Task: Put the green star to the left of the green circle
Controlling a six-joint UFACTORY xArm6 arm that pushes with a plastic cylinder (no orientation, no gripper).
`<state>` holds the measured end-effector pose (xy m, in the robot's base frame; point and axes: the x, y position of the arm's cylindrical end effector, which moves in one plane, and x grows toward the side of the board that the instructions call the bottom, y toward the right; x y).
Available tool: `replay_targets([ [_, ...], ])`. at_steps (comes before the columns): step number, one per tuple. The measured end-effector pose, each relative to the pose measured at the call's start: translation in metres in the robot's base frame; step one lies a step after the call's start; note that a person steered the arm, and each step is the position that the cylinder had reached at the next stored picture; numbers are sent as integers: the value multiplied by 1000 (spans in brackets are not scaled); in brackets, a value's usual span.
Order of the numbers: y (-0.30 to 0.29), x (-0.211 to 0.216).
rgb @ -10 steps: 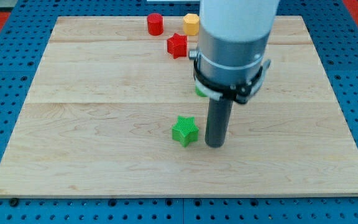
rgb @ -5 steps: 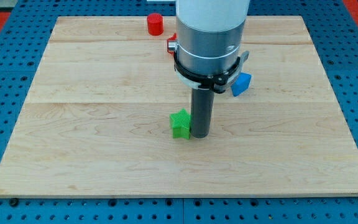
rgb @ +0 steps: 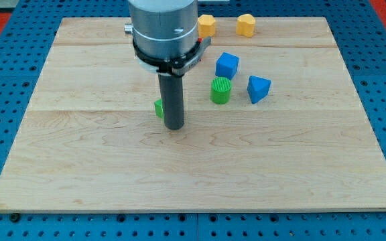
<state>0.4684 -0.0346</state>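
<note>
The green star [rgb: 159, 108] lies near the board's middle, mostly hidden behind my rod; only its left edge shows. My tip [rgb: 173, 126] rests on the board right against the star, at its lower right. The green circle [rgb: 220, 90], a short upright cylinder, stands to the right of the star, a little higher in the view, with a clear gap between them.
A blue cube [rgb: 227, 65] sits just above the green circle and a blue wedge-like block [rgb: 259, 88] to its right. Two yellow blocks [rgb: 208, 25] [rgb: 246, 25] lie near the wooden board's [rgb: 79, 154] top edge. The arm's body hides the area above the star.
My tip has swept left and up the view, pushing the green star with it. The star now sits left of the green circle. The arm now hides the red blocks.
</note>
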Motion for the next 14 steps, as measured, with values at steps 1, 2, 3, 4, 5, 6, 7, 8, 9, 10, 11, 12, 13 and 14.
replay_targets([
  [1, -3, 13],
  [2, -34, 30],
  [3, -45, 12],
  [4, -45, -15],
  [5, -40, -31],
  [6, -29, -41],
  [7, -28, -50],
  [8, -48, -27],
  [9, -27, -15],
  [10, -6, -15],
  [11, -2, -15],
  [12, -2, -18],
  [13, -2, -30],
  [14, -2, -34],
])
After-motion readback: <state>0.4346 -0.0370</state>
